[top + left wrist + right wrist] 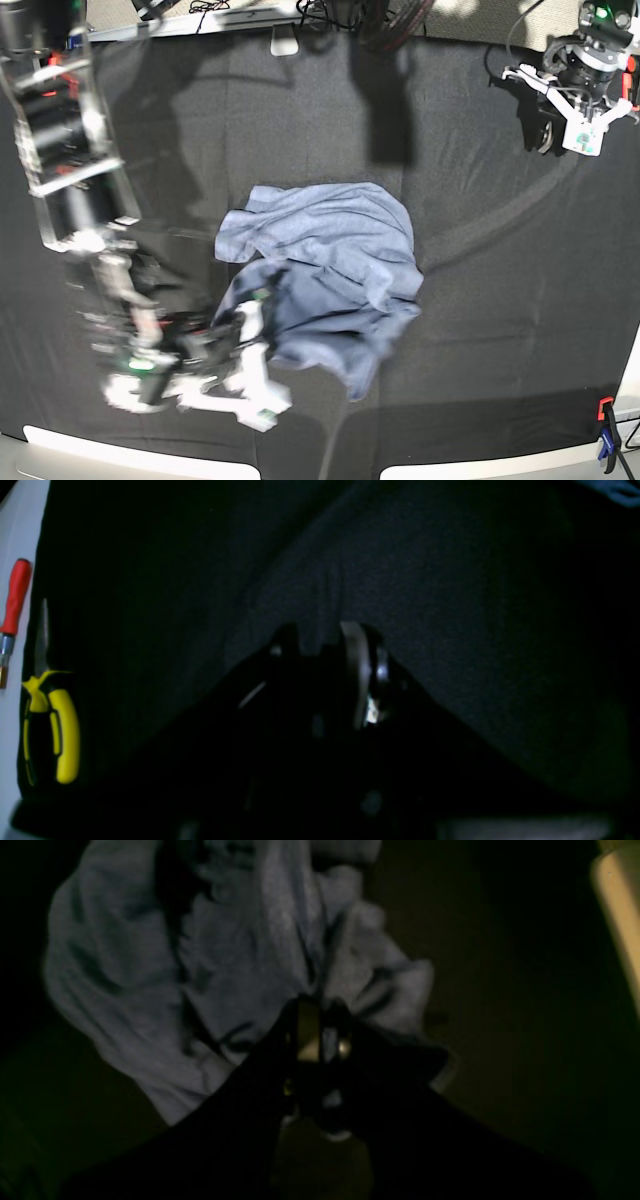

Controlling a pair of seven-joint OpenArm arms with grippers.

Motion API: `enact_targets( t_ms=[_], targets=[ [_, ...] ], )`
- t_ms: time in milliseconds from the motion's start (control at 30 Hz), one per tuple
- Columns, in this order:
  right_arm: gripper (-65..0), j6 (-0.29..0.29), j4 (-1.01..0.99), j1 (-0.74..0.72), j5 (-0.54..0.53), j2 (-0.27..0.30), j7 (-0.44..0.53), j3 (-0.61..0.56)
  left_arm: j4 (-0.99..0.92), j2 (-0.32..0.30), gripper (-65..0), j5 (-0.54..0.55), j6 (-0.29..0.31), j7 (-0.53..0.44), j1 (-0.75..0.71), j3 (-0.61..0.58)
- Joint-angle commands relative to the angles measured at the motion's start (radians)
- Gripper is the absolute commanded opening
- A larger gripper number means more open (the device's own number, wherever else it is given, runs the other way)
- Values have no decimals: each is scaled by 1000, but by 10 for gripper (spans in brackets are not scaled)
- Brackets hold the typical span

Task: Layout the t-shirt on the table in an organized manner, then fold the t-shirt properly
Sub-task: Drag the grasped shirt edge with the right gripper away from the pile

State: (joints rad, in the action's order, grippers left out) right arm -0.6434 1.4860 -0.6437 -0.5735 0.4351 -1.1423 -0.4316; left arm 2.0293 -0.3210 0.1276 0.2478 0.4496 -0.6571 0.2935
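A light blue-grey t-shirt (pixel 325 275) is seen crumpled near the middle of the black tabletop (pixel 500 330). Its near-left edge is pinched in the right claw (pixel 320 1032), which is closed on the cloth. The left claw (pixel 325 650) is held well apart over bare tabletop; whether it is open cannot be told. The heap runs roughly from far-left to near-right, though collar and hem cannot be distinguished. A single-point pull could bunch the fabric further, or the thin fold may slip free.

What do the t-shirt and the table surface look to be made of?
The t-shirt: soft knit, likely cotton, matte blue-grey with a heathered fleck; it bunches into loose folds. The table: covered in matte black cloth, judging by faint creases and no glare.
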Motion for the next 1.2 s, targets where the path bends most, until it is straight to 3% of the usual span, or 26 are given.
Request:
enact_targets(
  t_ms=[0, 167, 333, 467, 733, 933, 1000, 1067, 1167],
  targets=[
    [-650, 5, 31, -5, 0, 28, 13, 36, 19, -9, -521, 3, -1, -21, -5, 5],
    [-650, 5, 146, 161, -62, 112, 12, 217, 19, -9, -521, 3, -1, -20, -5, 5],
    [-650, 3, 282, 374, -62, 159, 12, 439, 19, -9, -521, 4, -1, -20, -5, 5],
    [-650, -31, 336, 531, -62, 161, 12, 618, 19, -9, -521, 4, -1, -20, -5, 5],
    [-650, -39, 339, 771, -55, 160, 12, 880, 19, -9, -521, 5, -1, -20, -5, 5],
    [-650, -38, 338, 892, -55, 158, 13, 949, 19, -9, -521, 50, 3, -24, -5, 5],
    [-644, -38, 338, 911, -55, 146, 13, 949, 19, -9, -520, 66, 53, -24, -2, 5],
    [-557, -38, 337, 912, -55, 121, 12, 949, 19, -9, -520, 65, 118, -43, -2, 5],
    [-401, -38, 337, 912, -55, 76, 13, 949, 19, -9, -520, 91, 147, -75, 1, 5]
  ],
)
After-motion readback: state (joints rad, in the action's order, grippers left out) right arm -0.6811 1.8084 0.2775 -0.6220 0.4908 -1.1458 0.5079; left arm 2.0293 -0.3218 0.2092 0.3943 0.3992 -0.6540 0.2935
